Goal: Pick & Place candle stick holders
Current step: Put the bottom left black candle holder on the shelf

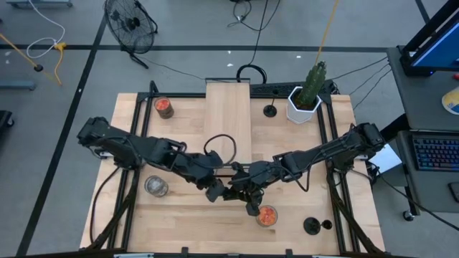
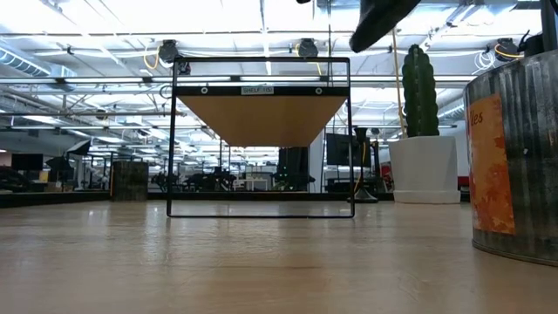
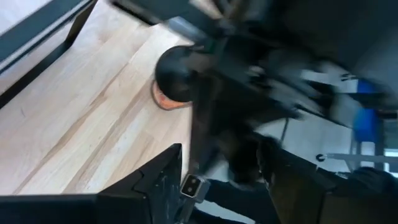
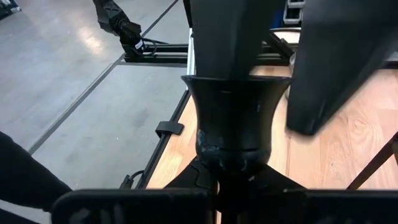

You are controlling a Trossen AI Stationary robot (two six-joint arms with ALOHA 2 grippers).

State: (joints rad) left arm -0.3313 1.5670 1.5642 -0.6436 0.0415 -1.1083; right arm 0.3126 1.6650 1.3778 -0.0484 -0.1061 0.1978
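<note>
My right gripper (image 1: 249,195) is near the table's front middle, shut on a black holder (image 4: 234,115) whose flared cup fills the right wrist view. My left gripper (image 1: 217,189) is just to its left and open. In the left wrist view its fingers (image 3: 155,180) stand wide apart with a round black end (image 3: 177,71) and a thin stem beyond. An orange-red cup (image 1: 267,216) stands on its base just right of the grippers. A silvery cup (image 1: 155,186), another orange-red cup (image 1: 164,107) and two more black holders (image 1: 270,110) (image 1: 312,226) stand on the table. My right gripper holds the black holder by the thin stem (image 4: 217,177) just below its flared cup, pinched between the two fingers. The cup end points away from the wrist. The holder's other end is clear of the table.
A long pale wooden shelf stands at the far middle. A white pot with a green cactus (image 1: 305,100) stands at the far right. A black frame (image 1: 333,165) runs along the table's edges. In the low view a ribbed cup (image 2: 514,157) stands close to the camera.
</note>
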